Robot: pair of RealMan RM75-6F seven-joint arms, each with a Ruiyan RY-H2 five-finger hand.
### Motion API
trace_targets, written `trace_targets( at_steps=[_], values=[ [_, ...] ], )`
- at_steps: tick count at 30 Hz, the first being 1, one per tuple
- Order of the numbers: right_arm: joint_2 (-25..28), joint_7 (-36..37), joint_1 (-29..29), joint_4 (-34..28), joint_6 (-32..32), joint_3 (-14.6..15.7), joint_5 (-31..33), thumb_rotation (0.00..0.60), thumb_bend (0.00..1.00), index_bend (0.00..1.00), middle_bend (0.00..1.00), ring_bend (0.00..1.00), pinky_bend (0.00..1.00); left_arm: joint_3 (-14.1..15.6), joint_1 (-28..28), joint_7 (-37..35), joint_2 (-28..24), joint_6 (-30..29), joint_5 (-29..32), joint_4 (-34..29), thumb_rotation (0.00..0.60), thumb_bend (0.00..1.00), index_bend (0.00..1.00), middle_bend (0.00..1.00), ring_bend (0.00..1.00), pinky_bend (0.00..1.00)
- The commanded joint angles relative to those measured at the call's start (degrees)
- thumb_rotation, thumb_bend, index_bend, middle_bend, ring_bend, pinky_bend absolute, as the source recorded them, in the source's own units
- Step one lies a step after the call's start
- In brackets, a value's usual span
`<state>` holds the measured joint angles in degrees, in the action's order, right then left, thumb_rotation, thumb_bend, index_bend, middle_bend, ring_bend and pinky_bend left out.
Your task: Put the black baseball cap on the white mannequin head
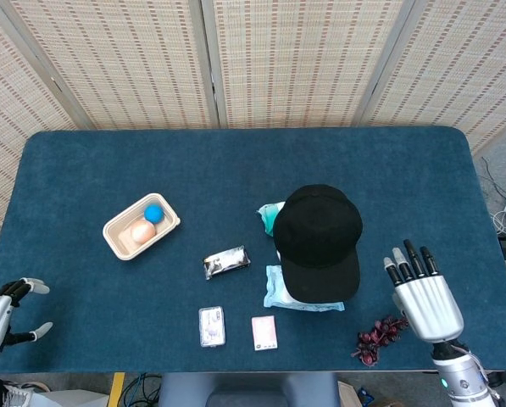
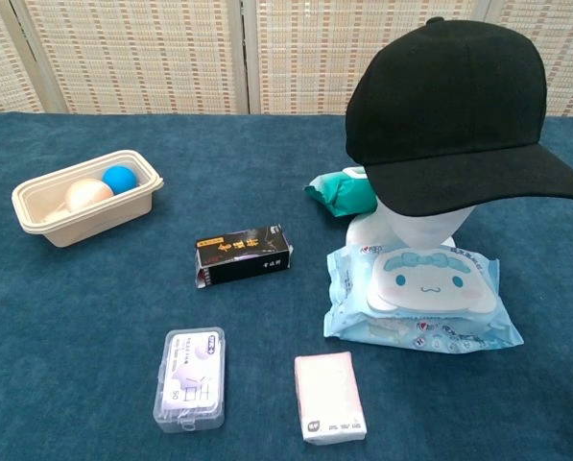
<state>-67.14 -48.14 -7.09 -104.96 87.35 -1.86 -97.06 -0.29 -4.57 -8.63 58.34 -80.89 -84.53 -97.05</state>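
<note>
The black baseball cap sits on the white mannequin head, brim toward me; only the head's lower part shows under the brim in the chest view. My right hand hovers to the right of the cap, apart from it, fingers stretched out and holding nothing. At the near left table corner my left hand is open and empty. Neither hand appears in the chest view.
A beige tray holds a blue ball and an egg-like object. Near the mannequin lie a wet-wipes pack, a teal packet, a black box, a clear case, a pink tissue pack and a dark red sprig.
</note>
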Motion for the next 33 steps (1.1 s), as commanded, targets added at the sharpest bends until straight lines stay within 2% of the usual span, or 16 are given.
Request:
trace_targets(
  at_steps=[1,10,16,33],
  values=[
    [1.9,3.2,1.4,-2.0,-0.9,-0.7,4.2,0.600,0.11,0.33,0.28,0.14,0.23,-0.3,0.4,-1.2,0.4,-1.5,-0.8,0.4,0.600,0.12,0.38,0.29,0.25,0.41],
    [3.2,15.7,1.8,2.3,-2.6,-0.8,8.4,0.600,0.12,0.36,0.29,0.14,0.23,-1.9,1.5,-5.1,3.5,-7.6,-3.6,4.3,0.600,0.12,0.39,0.29,0.23,0.41],
    [2.6,20.2,1.4,5.7,-5.1,-0.9,11.4,0.600,0.12,0.36,0.29,0.14,0.23,-1.9,1.5,-5.1,4.1,-7.6,-3.7,5.1,0.600,0.12,0.39,0.29,0.23,0.41],
    [2.1,25.7,0.5,8.4,-6.9,-1.8,14.2,0.600,0.12,0.36,0.30,0.14,0.23,-2.1,0.7,-5.7,3.8,-5.4,-2.3,5.5,0.600,0.12,0.40,0.29,0.23,0.41]
  ],
)
